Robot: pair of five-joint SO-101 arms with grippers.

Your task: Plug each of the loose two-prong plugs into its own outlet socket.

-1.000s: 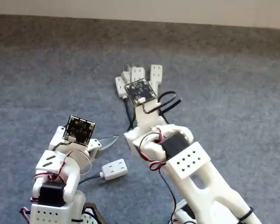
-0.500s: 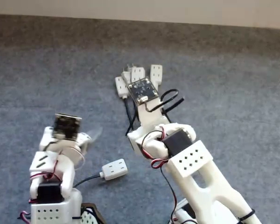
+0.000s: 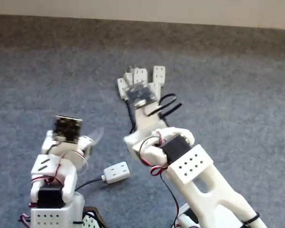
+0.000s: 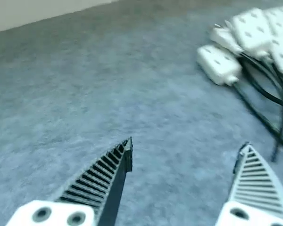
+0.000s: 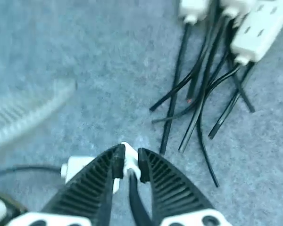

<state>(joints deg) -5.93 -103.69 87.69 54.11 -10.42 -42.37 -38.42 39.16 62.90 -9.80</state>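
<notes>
Right claw (image 5: pixel 130 151) is pinched almost shut on a small white plug (image 5: pixel 128 162), held btwn the fingertips. The plug's black lead (image 5: pixel 132 197) runs back btwn the fingers toward the wrist, so the plug's long axis lies along the claw, lead end rearward. Prongs can't be made out. Right arm (image 3: pixel 190 166) stretches from near right toward far ctr.

Left claw (image 4: pixel 187 143) is wide open w/ nothing in it, above bare grey carpet (image 4: pixel 85 84) at near left. It points far-right, toward the socket cluster (image 4: pixel 247 33).

That cluster lies at far ctr: several white sockets side by side, long axes approx. near–far, slot faces up. Their black cords (image 5: pixel 198 108) trail toward the near side in a loose tangle.

A lone socket (image 3: pixel 118 172) sits near ctr, btwn the two arms, well apart from the cluster. Its long axis runs approx. left–right, slots up. Its cable (image 3: pixel 88 182) leaves the left end toward the left arm (image 3: pixel 52 190).
</notes>
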